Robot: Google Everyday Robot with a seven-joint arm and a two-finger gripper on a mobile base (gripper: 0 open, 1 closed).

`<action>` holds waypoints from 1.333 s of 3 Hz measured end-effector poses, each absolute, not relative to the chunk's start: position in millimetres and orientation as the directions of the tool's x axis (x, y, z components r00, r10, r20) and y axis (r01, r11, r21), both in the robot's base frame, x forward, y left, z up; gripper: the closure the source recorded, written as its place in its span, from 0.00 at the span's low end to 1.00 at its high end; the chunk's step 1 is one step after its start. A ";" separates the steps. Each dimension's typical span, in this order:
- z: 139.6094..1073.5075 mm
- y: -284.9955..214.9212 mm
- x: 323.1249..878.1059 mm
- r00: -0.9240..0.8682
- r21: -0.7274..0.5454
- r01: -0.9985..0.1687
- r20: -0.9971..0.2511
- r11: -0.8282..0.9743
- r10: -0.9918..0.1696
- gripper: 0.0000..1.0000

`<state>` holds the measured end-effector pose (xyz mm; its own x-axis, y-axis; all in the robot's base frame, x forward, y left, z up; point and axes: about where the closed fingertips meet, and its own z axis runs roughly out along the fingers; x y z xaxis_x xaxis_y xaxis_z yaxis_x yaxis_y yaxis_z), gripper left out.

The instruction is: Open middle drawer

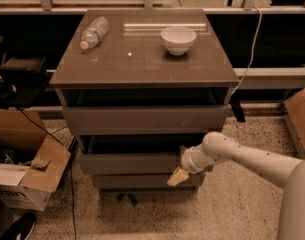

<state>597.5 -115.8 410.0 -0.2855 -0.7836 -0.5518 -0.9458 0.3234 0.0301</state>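
Observation:
The middle drawer (127,162) is the flat grey-brown front, second of three on the cabinet (142,69). It stands slightly out, with a dark gap above it. My gripper (176,177) is at the end of the white arm that comes in from the lower right. Its tan tip hangs just below the right end of the middle drawer front, in front of the bottom drawer (132,182). It looks hooked on the drawer edge.
The top drawer (142,119) also stands a little out. A plastic bottle (94,31) lies on the cabinet top, and a white bowl (178,39) stands there. An open cardboard box (27,184) is on the floor at left, another box (299,119) at right. A cable (249,59) hangs behind.

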 end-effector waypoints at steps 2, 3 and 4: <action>418.4 -115.9 598.1 -0.286 0.030 -0.946 -0.552 0.323 -0.784 0.73; 420.3 -115.9 598.1 -0.286 0.030 -0.946 -0.552 0.323 -0.784 0.96; 420.9 -115.9 598.1 -0.286 0.030 -0.946 -0.552 0.323 -0.784 0.00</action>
